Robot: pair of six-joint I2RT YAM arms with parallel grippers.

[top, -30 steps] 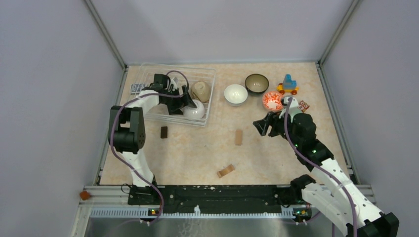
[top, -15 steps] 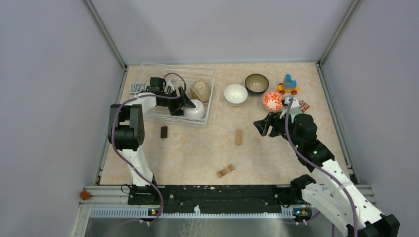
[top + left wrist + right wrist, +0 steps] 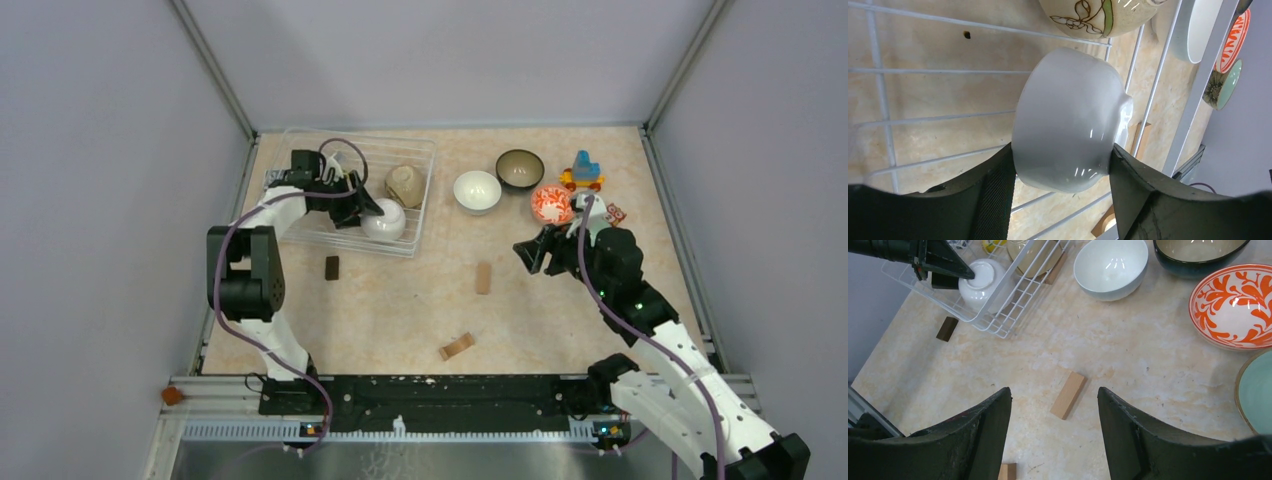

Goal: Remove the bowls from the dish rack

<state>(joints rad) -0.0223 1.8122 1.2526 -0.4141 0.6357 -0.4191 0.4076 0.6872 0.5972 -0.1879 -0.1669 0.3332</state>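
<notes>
The wire dish rack (image 3: 424, 214) stands at the back left. My left gripper (image 3: 366, 213) is inside it, shut on a white bowl (image 3: 384, 220) turned upside down; in the left wrist view both fingers press the bowl (image 3: 1068, 120) just above the rack wires (image 3: 1151, 95). A tan patterned bowl (image 3: 405, 184) lies in the rack beside it. On the table to the right stand a white bowl (image 3: 477, 191), a dark bowl (image 3: 520, 169) and an orange-red bowl (image 3: 551, 204). A pale-green bowl (image 3: 1255, 390) sits at the right wrist view's edge. My right gripper (image 3: 530, 255) hovers open and empty.
A colourful toy vehicle (image 3: 582, 173) stands at the back right. Two wooden blocks (image 3: 483, 278) (image 3: 457, 346) and a dark block (image 3: 332, 267) lie mid-table. One block (image 3: 1068, 395) lies below my right gripper's jaws.
My left gripper has drawn back a little to the left inside the rack, taking the white bowl with it. The right arm has barely moved.
</notes>
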